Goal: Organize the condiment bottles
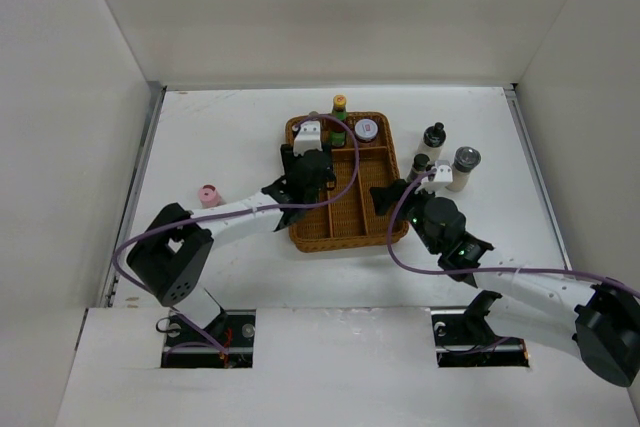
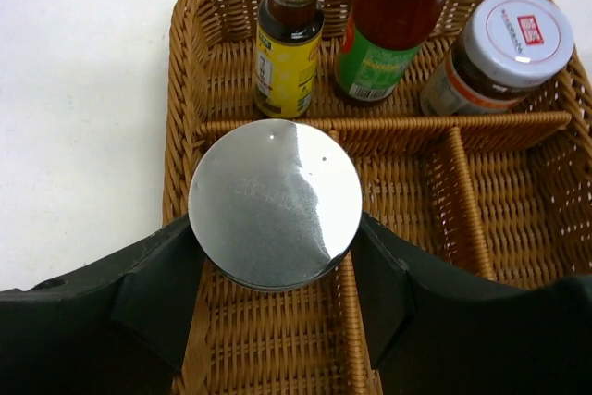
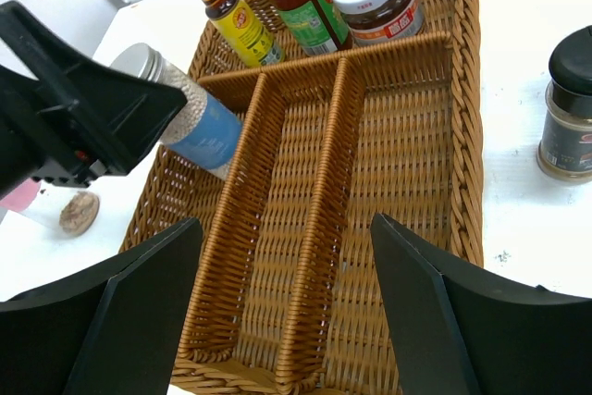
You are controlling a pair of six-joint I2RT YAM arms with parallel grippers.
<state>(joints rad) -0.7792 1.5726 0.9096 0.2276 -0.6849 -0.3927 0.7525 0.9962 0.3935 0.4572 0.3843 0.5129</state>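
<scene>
My right gripper (image 3: 282,261) hangs wide open and empty over the wicker tray's (image 3: 388,182) right side. Just beyond, my left gripper (image 2: 275,238) is clamped on the silver-lidded jar (image 2: 275,196), lid facing my wrist and base tipped toward the tray's left long compartment directly below it. Lowering it looks like the left arm's job. The tray's back compartment holds the yellow-label bottle (image 2: 287,67) and the orange-capped sauce bottle (image 2: 384,34). Right of the tray, the black-capped bottles (image 1: 434,135) stand nearer my right arm.
</scene>
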